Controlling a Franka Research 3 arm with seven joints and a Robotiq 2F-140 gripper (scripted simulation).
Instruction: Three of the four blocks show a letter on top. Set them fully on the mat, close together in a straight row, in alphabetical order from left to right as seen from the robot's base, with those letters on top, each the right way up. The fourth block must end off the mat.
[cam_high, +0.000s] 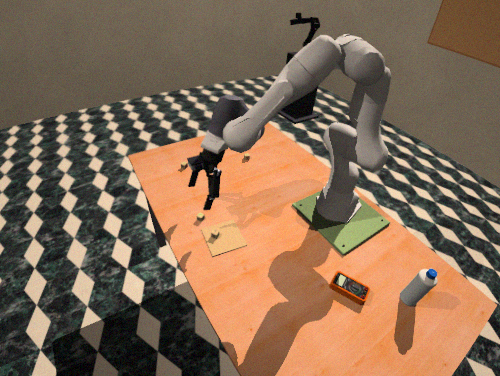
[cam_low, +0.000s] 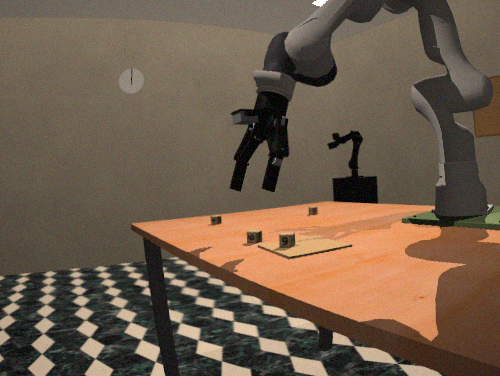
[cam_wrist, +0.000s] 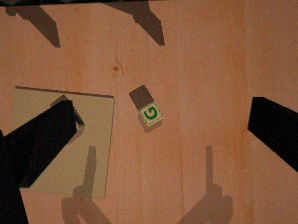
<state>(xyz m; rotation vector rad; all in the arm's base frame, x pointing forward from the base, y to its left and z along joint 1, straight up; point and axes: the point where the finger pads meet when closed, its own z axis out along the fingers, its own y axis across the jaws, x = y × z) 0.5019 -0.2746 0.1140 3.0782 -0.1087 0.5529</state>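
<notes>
The tan mat (cam_high: 230, 245) (cam_low: 322, 245) (cam_wrist: 100, 112) lies on the table. A block (cam_high: 215, 233) (cam_low: 286, 240) stands on it, a 9 on one side; in the wrist view a finger hides most of it, including its top. Another block (cam_high: 200, 216) (cam_low: 254, 237) (cam_wrist: 151, 113) lies off the mat, near its edge, a green G on top, turned in the wrist view. Two more blocks, one (cam_high: 183, 165) (cam_low: 215, 220) near the table's far left corner, one (cam_high: 246, 157) (cam_low: 313, 211) farther back, show no readable tops. My gripper (cam_high: 200, 196) (cam_low: 252, 190) (cam_wrist: 161, 114) is open and empty, high above the G block.
An orange multimeter (cam_high: 350, 287) and a white bottle (cam_high: 419, 287) with a blue cap stand well away from the mat, on the near right in the top view. The arm's base stands on a green plate (cam_high: 365, 230) (cam_low: 415, 219). A black arm on a stand is beyond the table.
</notes>
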